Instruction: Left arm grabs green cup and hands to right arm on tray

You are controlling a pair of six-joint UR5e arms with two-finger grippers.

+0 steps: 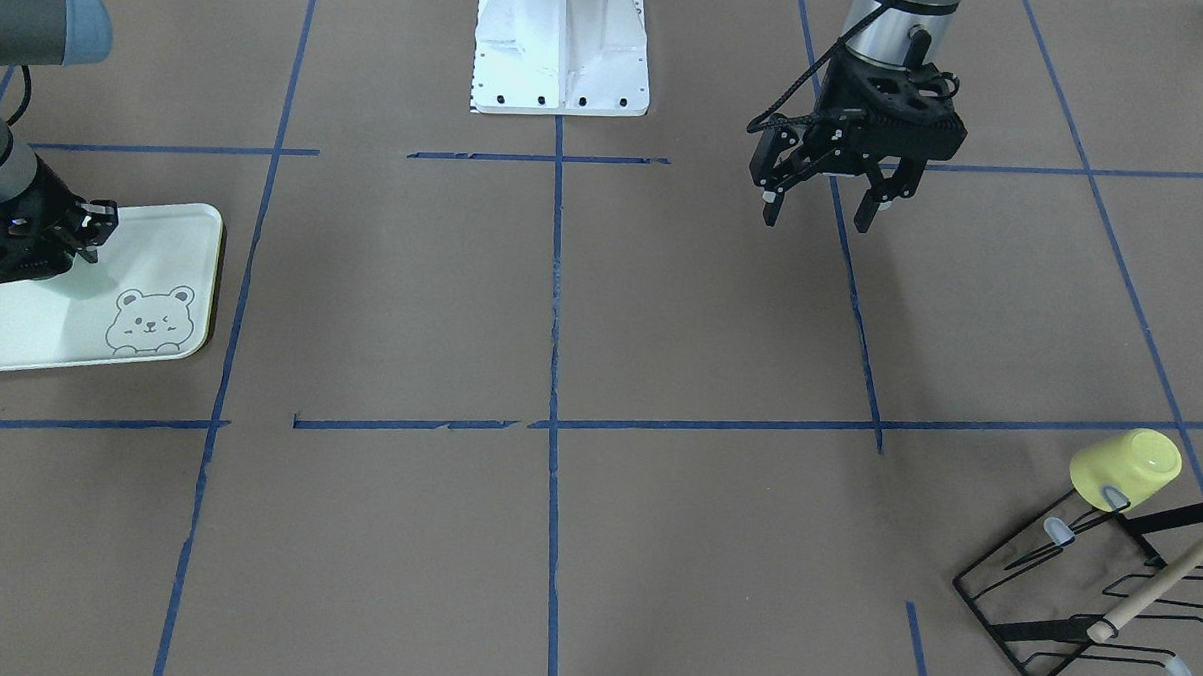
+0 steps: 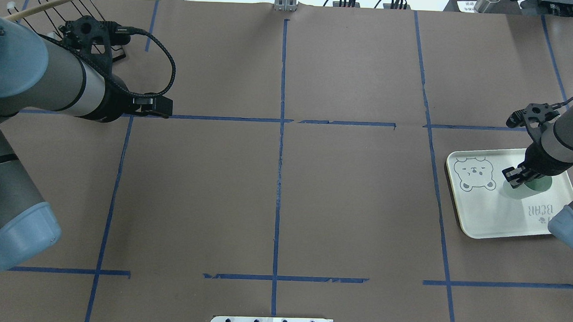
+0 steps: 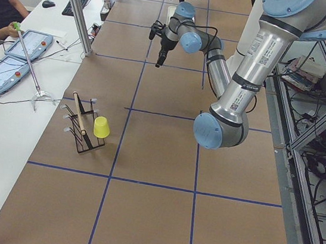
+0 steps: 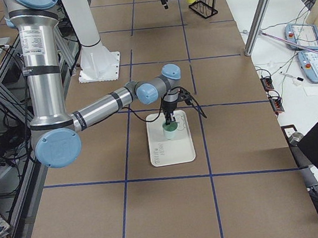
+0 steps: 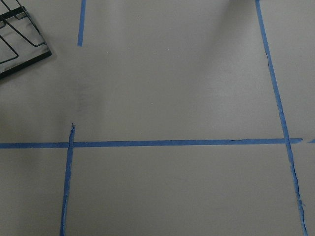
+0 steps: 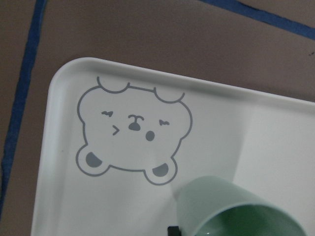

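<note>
The green cup (image 6: 231, 209) is at the tray (image 6: 64, 98), beside the bear drawing; I cannot tell whether it rests on it. It also shows in the overhead view (image 2: 539, 185) and the exterior right view (image 4: 170, 132). My right gripper (image 2: 517, 176) is over the tray (image 2: 503, 226) and is shut on the cup's rim. My left gripper (image 1: 816, 210) hangs open and empty above the bare table, far from the tray (image 1: 165, 233), with nothing between its fingers.
A black wire rack (image 1: 1053, 594) with a wooden rod stands on the left arm's side at the far edge and carries an upturned yellow cup (image 1: 1127, 466). The white robot base (image 1: 561, 56) stands at the middle of the near edge. Blue tape lines cross the brown table.
</note>
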